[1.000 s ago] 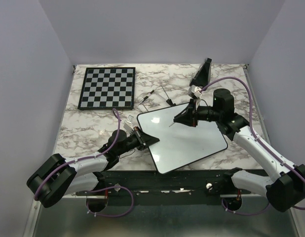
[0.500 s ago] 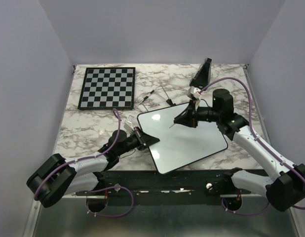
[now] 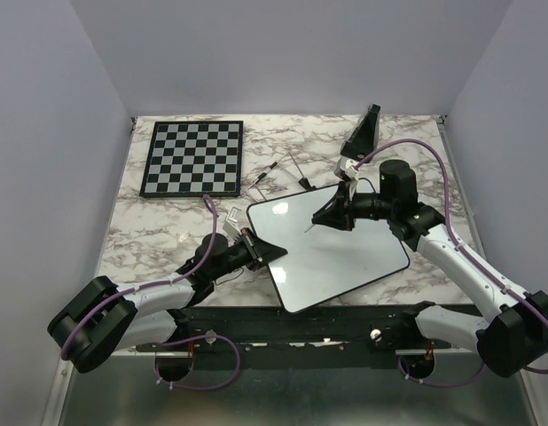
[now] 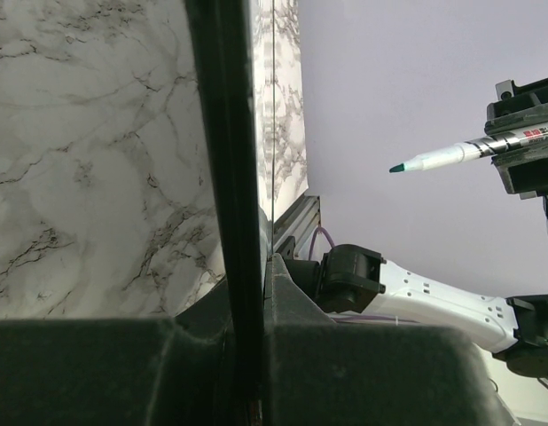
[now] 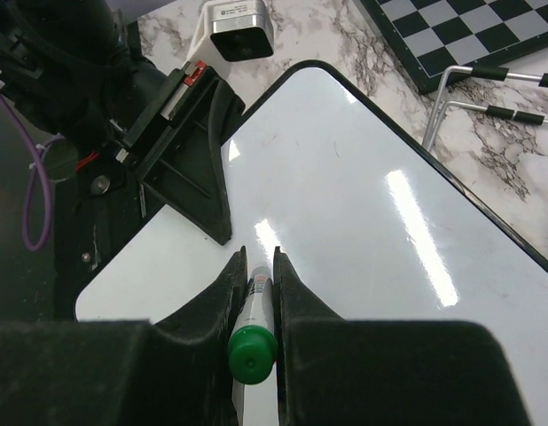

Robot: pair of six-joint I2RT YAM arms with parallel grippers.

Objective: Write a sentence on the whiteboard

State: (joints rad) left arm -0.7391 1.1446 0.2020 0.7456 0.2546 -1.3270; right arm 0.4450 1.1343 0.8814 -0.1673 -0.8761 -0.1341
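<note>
Near-right surface of glossy white black-rimmed whiteboard [image 3: 349, 259] open; left tool [image 3: 277, 251] clamps its left edge; right tool [image 3: 320, 218], gripping green-tipped marker [image 4: 473, 151], overhangs far middle.

Left arm [image 3: 159, 297] lies low, stretched forward and to the right. Its end effector [image 3: 267, 250] is turned on edge, jaws closed over the left rim of the whiteboard [image 3: 345, 257] (the wrist view is dark down there, so the grip looks firm rather than proven). Right arm [image 3: 451, 257] climbs from its base, bends at the elbow and reaches in toward the left, wrist pitched down. Its end effector [image 3: 325, 216] pinches the marker [image 5: 254, 306] between both fingers, tip aimed down-left.
</note>
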